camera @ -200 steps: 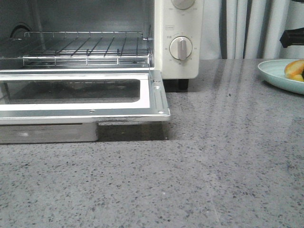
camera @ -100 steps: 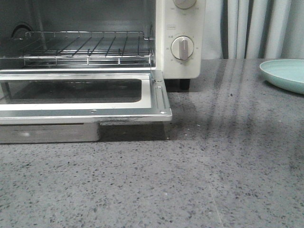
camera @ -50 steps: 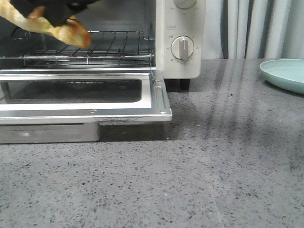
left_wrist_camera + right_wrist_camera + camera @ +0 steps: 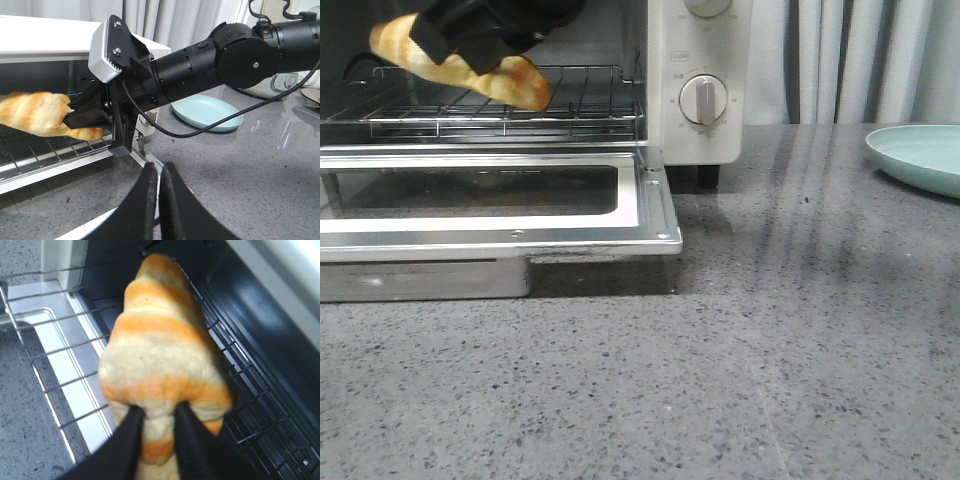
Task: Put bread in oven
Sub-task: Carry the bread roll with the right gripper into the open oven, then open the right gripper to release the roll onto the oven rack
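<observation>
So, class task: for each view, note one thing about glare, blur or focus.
Front view: pale streaks of reflected curtain lie across the counter. Left wrist view: the left gripper is soft, close to the lens. Right wrist view: the bread is slightly blurred, the rack behind it too.

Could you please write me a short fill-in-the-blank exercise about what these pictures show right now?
1. The right gripper is shut on the ____.
2. The bread is held over the oven's wire ____.
3. The oven door is ____.
4. The light blue plate holds ____.

Missing words: bread; rack; open; nothing
</observation>
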